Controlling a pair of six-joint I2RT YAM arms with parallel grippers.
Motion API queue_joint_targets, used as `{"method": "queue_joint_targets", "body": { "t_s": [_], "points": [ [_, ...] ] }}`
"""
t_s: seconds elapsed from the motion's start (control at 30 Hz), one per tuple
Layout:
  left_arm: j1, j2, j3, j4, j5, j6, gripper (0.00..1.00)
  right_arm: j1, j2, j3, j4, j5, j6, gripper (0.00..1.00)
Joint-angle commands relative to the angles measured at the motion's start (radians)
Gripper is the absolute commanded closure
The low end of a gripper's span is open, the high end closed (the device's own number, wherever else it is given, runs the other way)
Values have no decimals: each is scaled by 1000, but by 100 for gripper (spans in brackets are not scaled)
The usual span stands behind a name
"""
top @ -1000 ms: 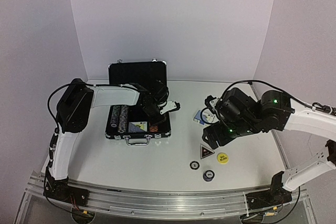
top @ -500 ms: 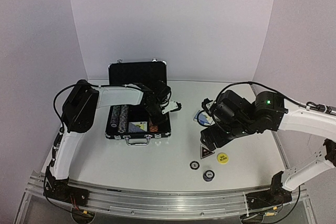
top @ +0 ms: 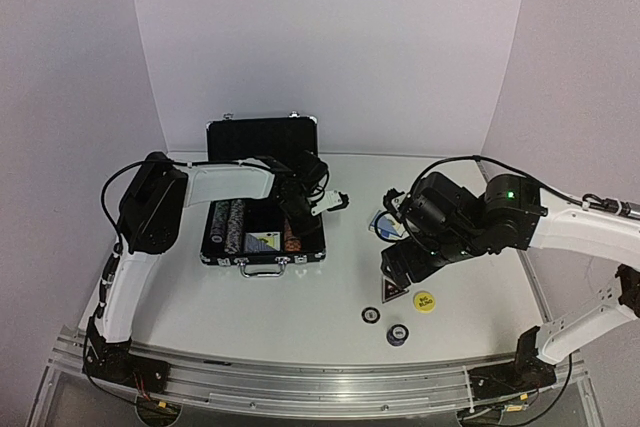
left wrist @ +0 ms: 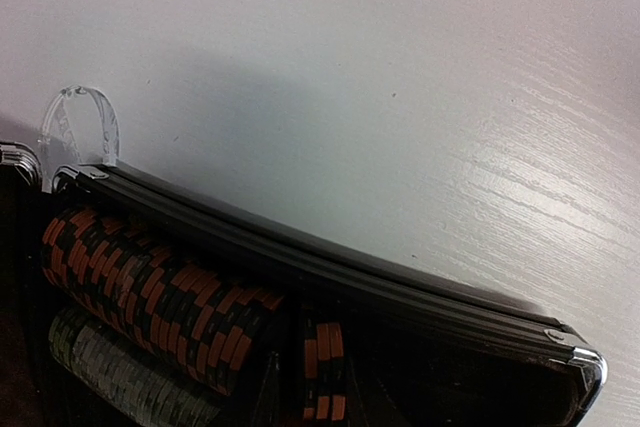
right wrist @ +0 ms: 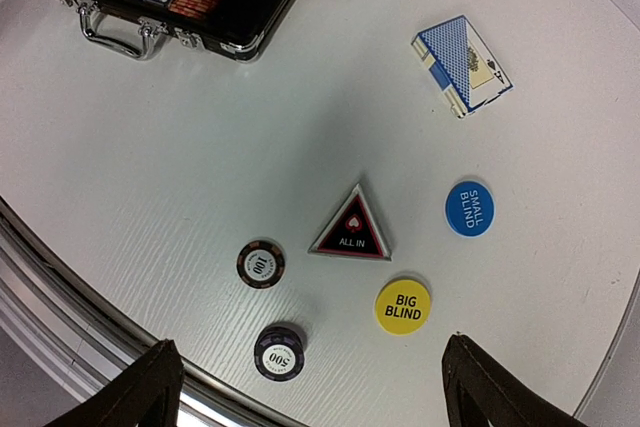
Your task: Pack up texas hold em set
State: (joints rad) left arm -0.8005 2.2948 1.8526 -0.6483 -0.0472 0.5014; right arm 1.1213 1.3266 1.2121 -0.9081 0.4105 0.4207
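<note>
**Flat pieces lie loose right of the case**

My right claw (right wrist: 310,342) hangs spread wide and empty over the table (right wrist: 200,137), right of the open case (top: 262,232); my left claw (top: 300,205) sits over the case's right end, and it is slightly parted. Inside the case, the rows of striped chips (left wrist: 150,287) look dense and ridged. Right of the case lies the boxed deck (right wrist: 462,65), light stiff card, best taken across its narrow sides; the triangular marker (right wrist: 351,227), blue button (right wrist: 469,209), yellow button (right wrist: 402,306) and single chip (right wrist: 260,264) are thin, smooth and probably slippery, so each needs an edge pinch; the short chip stack (right wrist: 279,351) offers taller sides.
</note>
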Motion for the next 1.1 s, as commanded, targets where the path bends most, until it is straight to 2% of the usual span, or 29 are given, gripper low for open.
{"method": "queue_joint_targets", "body": {
  "t_s": [0.0,0.4,0.6,1.07],
  "points": [
    [9,-19,47,31,-73,9,80,-2,6,26,3,-16,1,13],
    [14,-51,66,37,-122,43,79,-3,34,43,3,-42,-21,13],
    [24,-53,87,39,-137,52,75,-3,36,42,3,-46,-28,13],
    [37,-78,88,22,-148,51,78,-3,48,48,4,-59,-45,13]
  ]
}}
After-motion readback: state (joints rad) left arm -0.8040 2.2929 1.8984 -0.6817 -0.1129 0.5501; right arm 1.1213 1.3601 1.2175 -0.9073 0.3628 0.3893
